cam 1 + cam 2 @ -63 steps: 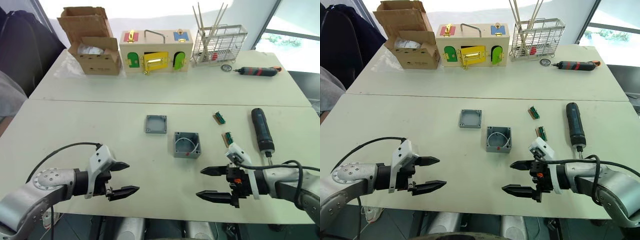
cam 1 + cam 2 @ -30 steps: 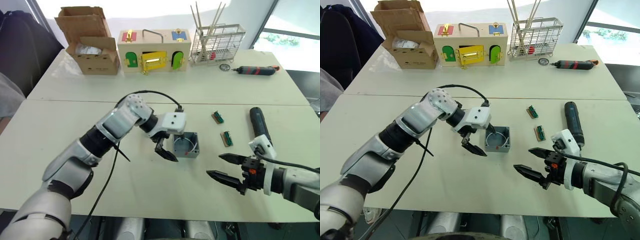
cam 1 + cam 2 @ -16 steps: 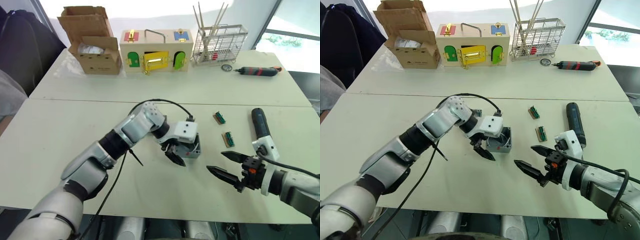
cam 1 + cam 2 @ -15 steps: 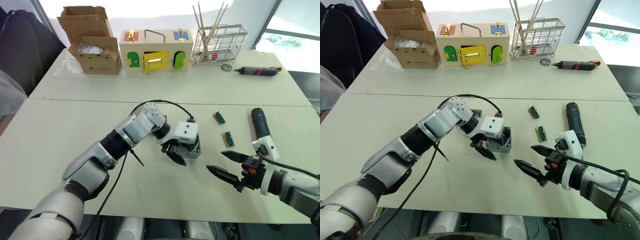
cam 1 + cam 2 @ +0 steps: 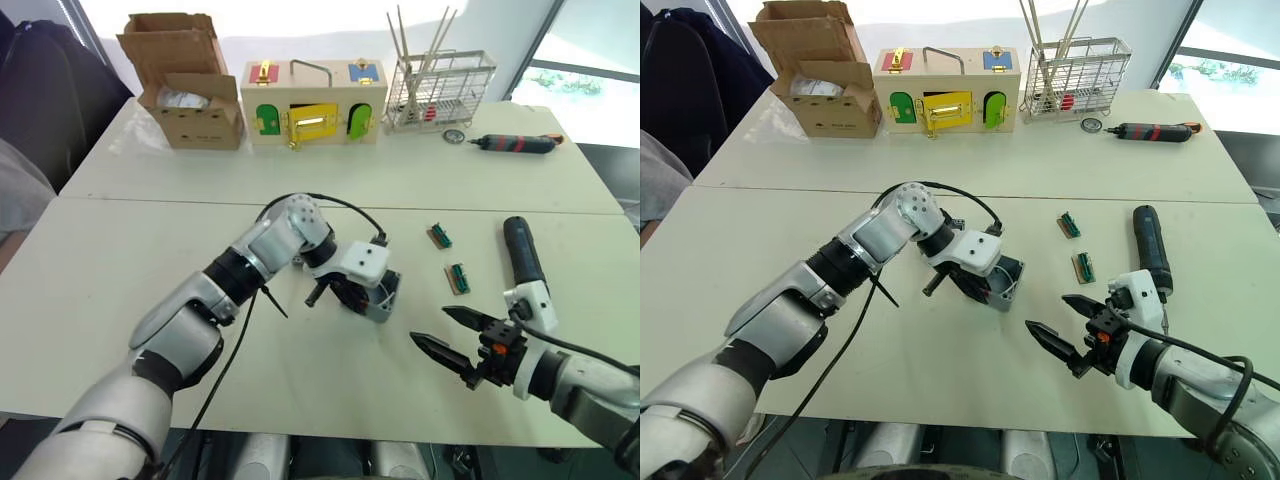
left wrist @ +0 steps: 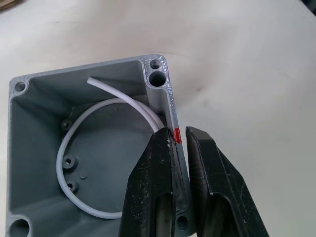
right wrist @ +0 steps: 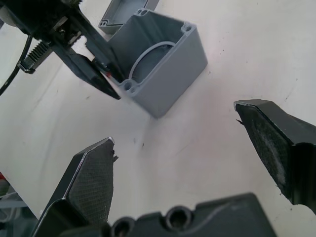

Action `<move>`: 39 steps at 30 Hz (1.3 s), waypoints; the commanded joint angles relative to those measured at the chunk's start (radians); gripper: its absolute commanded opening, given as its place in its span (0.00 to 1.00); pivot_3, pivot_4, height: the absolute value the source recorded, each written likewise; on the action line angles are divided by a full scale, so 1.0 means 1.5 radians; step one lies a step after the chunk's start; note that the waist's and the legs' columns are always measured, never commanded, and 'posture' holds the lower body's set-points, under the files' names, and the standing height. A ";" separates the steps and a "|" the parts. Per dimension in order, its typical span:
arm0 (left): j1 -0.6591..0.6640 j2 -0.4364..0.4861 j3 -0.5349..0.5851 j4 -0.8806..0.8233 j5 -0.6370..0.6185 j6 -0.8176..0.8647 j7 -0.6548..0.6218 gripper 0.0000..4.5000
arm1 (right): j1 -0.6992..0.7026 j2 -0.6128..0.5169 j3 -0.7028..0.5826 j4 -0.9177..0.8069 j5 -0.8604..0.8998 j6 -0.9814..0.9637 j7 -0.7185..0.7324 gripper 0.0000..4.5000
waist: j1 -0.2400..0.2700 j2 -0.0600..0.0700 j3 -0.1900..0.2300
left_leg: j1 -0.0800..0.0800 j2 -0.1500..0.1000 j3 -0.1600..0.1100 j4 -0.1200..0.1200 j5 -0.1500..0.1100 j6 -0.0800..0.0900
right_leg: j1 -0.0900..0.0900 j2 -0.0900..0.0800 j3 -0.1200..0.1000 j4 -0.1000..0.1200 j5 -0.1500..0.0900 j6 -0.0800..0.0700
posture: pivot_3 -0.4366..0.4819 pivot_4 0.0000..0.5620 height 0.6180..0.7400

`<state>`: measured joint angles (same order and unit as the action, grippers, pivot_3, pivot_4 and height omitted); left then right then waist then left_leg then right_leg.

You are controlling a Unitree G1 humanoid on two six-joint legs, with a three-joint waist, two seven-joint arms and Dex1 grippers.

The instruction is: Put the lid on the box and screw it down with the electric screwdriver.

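Pinching one wall of the small grey plastic box [image 6: 94, 148], the left gripper [image 6: 180, 143] has one black finger inside and one outside, by the red mark; the box sits tilted near the middle of the near white table [image 5: 120, 300], a white wire loop [image 6: 74, 163] curled inside. Its shallow grey square lid [image 7: 126, 12] lies just behind it, not yet on. To the right, the thick black electric screwdriver [image 5: 522, 255] lies untouched. The right gripper [image 7: 187, 163] hovers empty, jaws wide apart. By my reading, lidding and every screw remain to be done.
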<state>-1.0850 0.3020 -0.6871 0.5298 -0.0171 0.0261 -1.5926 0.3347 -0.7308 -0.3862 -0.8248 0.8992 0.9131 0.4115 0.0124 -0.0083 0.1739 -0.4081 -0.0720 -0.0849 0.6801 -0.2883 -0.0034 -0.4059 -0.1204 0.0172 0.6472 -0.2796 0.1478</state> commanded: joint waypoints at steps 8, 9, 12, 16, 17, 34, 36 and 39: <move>-0.068 -0.029 -0.031 0.155 -0.045 -0.228 -0.015 0.01 | 0.037 0.022 0.010 -0.059 -0.016 -0.031 -0.030 1.00 | 0.000 0.000 0.000 | 0.000 0.000 0.000 0.001 -0.001 0.001 | 0.000 0.000 0.000 0.000 0.000 0.000 | 0.48 0.27 0.93; -0.072 -0.026 -0.044 0.162 -0.054 -0.237 -0.015 0.01 | 0.038 0.022 0.010 -0.059 -0.017 -0.033 -0.032 1.00 | 0.000 0.000 0.000 | 0.000 0.000 0.000 0.001 -0.001 0.001 | 0.000 0.000 0.000 0.000 0.000 0.000 | 0.48 0.27 0.93; -0.080 -0.026 -0.060 0.191 -0.049 -0.286 -0.015 0.01 | 0.039 0.022 0.011 -0.060 -0.017 -0.036 -0.036 1.00 | -0.001 0.000 0.000 | 0.000 0.000 0.000 0.001 -0.001 0.001 | 0.000 0.000 0.000 0.000 0.000 0.000 | 0.48 0.27 0.93; -0.086 -0.029 -0.072 0.222 -0.039 -0.326 -0.015 0.01 | 0.037 0.022 0.016 -0.059 -0.019 -0.039 -0.039 1.00 | 0.000 0.000 0.000 | 0.000 0.000 0.000 0.001 -0.001 0.001 | 0.000 0.000 0.000 0.000 0.000 0.001 | 0.48 0.27 0.93; -0.087 -0.029 -0.074 0.226 -0.042 -0.329 -0.015 0.01 | 0.035 0.022 0.019 -0.058 -0.020 -0.039 -0.039 1.00 | 0.000 0.000 0.000 | 0.000 0.000 0.000 0.001 -0.001 0.002 | 0.000 0.000 0.000 0.000 0.000 0.001 | 0.48 0.27 0.93; -0.139 0.101 0.180 0.088 -0.102 0.000 0.086 0.68 | -0.072 -0.138 -0.059 -0.027 0.071 0.004 0.062 1.00 | -0.006 0.000 0.000 | 0.000 0.000 0.000 0.001 -0.002 0.003 | 0.000 0.000 0.000 0.001 -0.001 0.001 | 0.48 0.27 0.93; -0.151 0.123 0.207 0.086 -0.070 0.117 0.163 0.68 | -0.122 -0.178 -0.066 -0.009 0.102 0.014 0.085 1.00 | -0.011 0.000 0.000 | 0.000 0.000 0.000 0.001 -0.002 0.003 | 0.000 0.000 0.000 0.001 -0.001 0.001 | 0.48 0.27 0.93; -0.193 0.112 0.248 0.157 -0.027 0.394 0.347 0.68 | -0.232 -0.248 -0.016 0.057 0.067 0.000 0.140 1.00 | -0.013 0.000 0.001 | 0.000 0.000 -0.001 0.002 -0.002 0.003 | 0.001 0.000 -0.001 0.001 -0.001 0.002 | 0.48 0.27 0.93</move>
<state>-1.3309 0.4749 -0.3645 0.7294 -0.0885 0.4156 -1.2089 0.0368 -1.0687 -0.4291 -0.7745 1.0183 0.9331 0.5765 -0.0076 -0.0090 0.1750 -0.4083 -0.0732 -0.0859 0.6832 -0.2911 0.0014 -0.4046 -0.1198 0.0159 0.6499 -0.2815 0.1511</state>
